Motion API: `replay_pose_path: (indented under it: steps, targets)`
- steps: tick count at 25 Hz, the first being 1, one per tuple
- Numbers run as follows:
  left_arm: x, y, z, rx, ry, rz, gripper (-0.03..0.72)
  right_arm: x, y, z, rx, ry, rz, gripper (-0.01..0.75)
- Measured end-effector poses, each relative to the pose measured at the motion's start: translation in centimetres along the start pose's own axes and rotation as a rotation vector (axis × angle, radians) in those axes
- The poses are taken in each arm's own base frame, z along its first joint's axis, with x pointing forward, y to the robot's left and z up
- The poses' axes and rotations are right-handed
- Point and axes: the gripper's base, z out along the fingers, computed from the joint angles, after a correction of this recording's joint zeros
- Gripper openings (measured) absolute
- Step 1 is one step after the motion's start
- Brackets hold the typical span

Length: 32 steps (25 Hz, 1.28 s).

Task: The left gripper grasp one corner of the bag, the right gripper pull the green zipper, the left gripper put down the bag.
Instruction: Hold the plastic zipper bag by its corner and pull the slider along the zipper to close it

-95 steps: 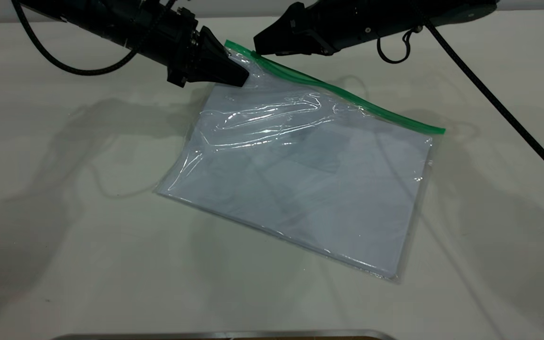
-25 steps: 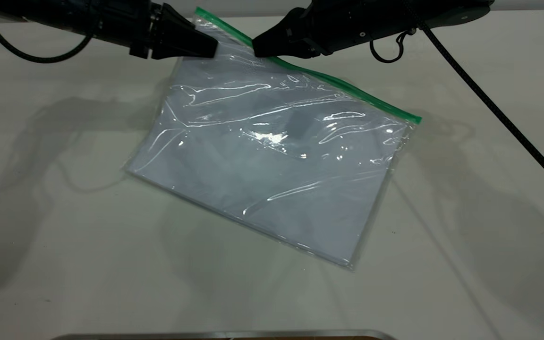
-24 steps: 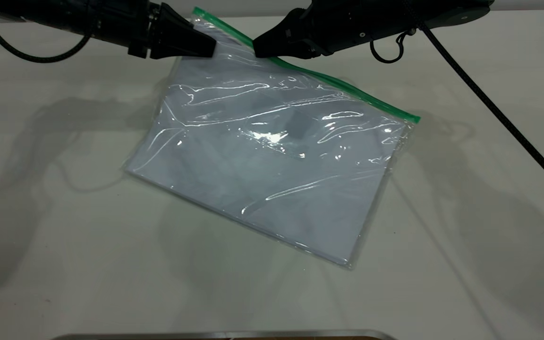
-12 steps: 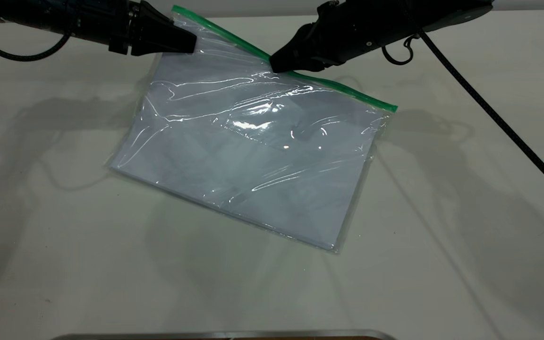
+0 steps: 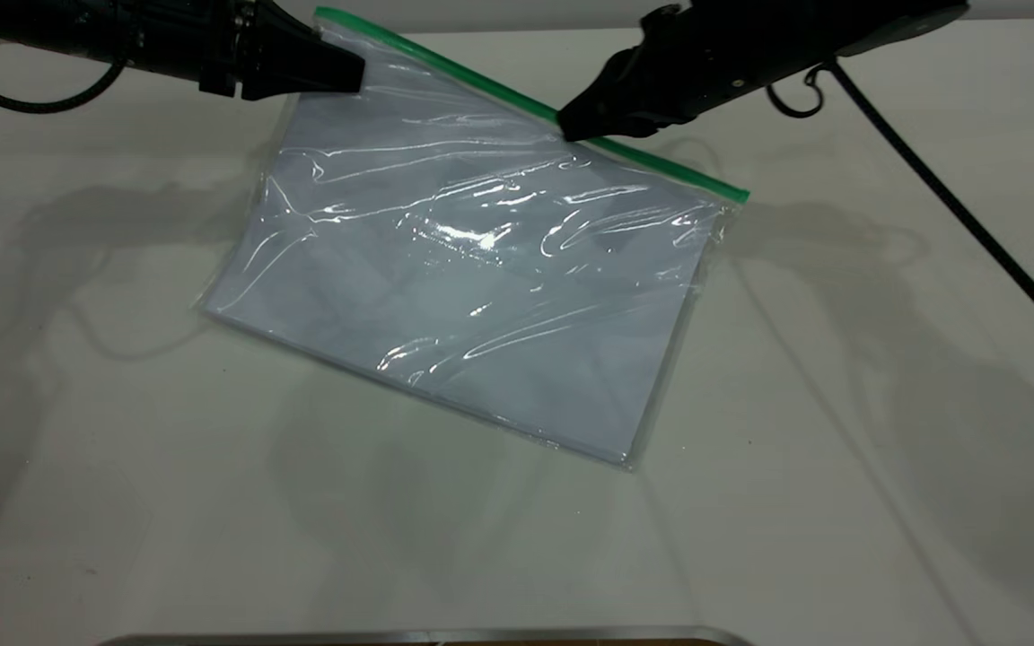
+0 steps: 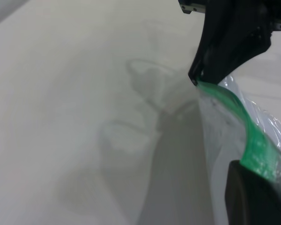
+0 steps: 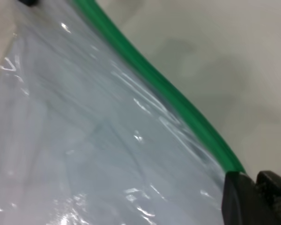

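My left gripper (image 5: 351, 74) has its fingers pinched together on the bag's (image 5: 472, 287) upper corner, just under the start of the green zipper (image 5: 481, 85), and holds that corner off the table (image 5: 122, 449). My right gripper (image 5: 571, 127) has its tips closed together on the green strip, about halfway along it; in the right wrist view the dark fingers (image 7: 243, 199) sit right at the green zipper (image 7: 168, 93). In the left wrist view I see the right gripper (image 6: 196, 77) clamped on the strip (image 6: 243, 126) farther off.

The bag hangs slanted: its lower long edge and near corner rest on the table, the zipper edge runs up toward the left gripper. Wrinkled clear plastic over white paper.

Open table lies on all sides of the bag. A metal rim (image 5: 427, 635) runs along the near edge. No legible writing that I can make out.
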Motion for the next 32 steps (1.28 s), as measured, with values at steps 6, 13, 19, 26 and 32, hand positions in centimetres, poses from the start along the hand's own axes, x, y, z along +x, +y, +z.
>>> replay_pose_path:
  steps: [6, 13, 19, 26, 32]
  targets:
    - [-0.1, 0.2, -0.3, -0.016, -0.024, -0.004, 0.053, 0.7, -1.4, -0.8, 0.009, 0.005, 0.011, 0.048]
    - [-0.2, 0.4, -0.6, -0.030, -0.045, -0.012, 0.053, 1.3, -3.0, -1.8, 0.031, 0.009, 0.031, 0.050]
    - [-0.2, 0.4, -0.7, -0.031, -0.050, -0.010, 0.053, 2.1, -4.2, -2.8, 0.036, 0.050, 0.037, 0.052]
    - [-0.2, 0.4, -0.7, -0.031, -0.049, -0.010, 0.053, 3.1, -5.3, -3.8, 0.052, 0.109, 0.014, 0.057]
    - [-0.2, 0.4, -0.7, -0.031, -0.050, -0.010, 0.053, 3.4, -5.9, -4.3, 0.058, 0.112, 0.040, 0.060]
